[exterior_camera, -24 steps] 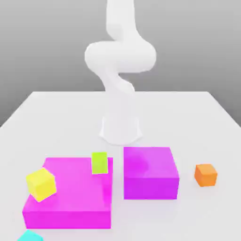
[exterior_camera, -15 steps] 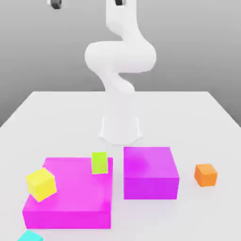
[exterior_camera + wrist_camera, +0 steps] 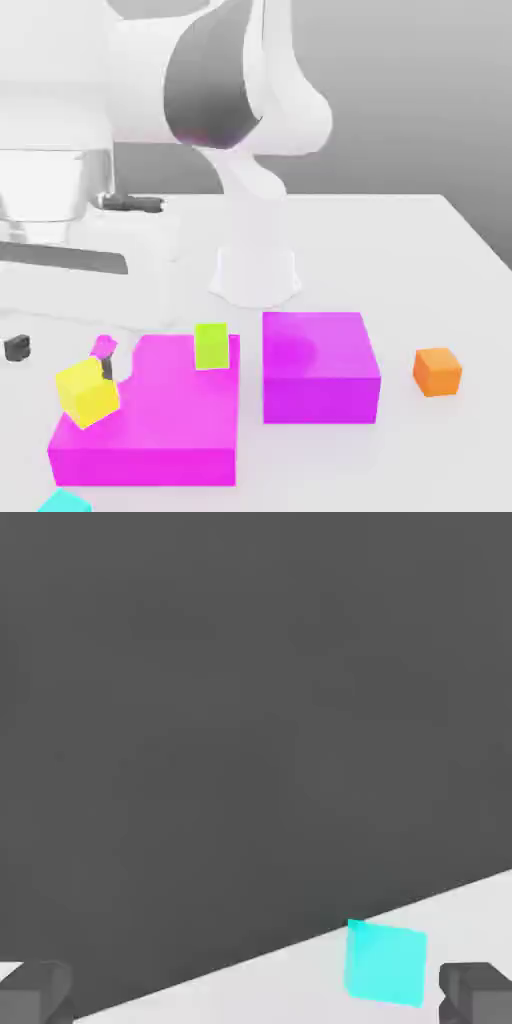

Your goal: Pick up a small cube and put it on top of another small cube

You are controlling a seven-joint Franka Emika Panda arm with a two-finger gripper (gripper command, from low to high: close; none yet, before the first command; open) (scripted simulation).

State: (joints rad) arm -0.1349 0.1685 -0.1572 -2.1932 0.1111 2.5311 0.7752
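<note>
Yellow cube (image 3: 87,391): small, bright yellow, tilted, resting at the 9 o'clock edge of the big pink block (image 3: 160,425) on the white counter (image 3: 420,270).
Green cube (image 3: 211,346): small, lime green, leaning at the 12 o'clock edge of that same block.
Orange cube (image 3: 437,371): small, alone on the counter, well apart at 3 o'clock from the second pink block (image 3: 320,366).
Cyan cube (image 3: 63,503): small, at the exterior view's 7 o'clock corner, cut off by the frame; in the hand view it sits on the counter between the two dark fingertips (image 3: 478,992).
Tool (image 3: 60,358): fingers spread wide apart, holding nothing, high over the counter above the cyan cube; one dark fingertip shows at the yellow cube's 1 o'clock in the exterior view.
In the way: the arm's (image 3: 200,80) bulky white and grey body spans the exterior view's upper left and covers the far corner of the big pink block.
Hard to make out: the tool's fingers are partly lost behind the arm body.
</note>
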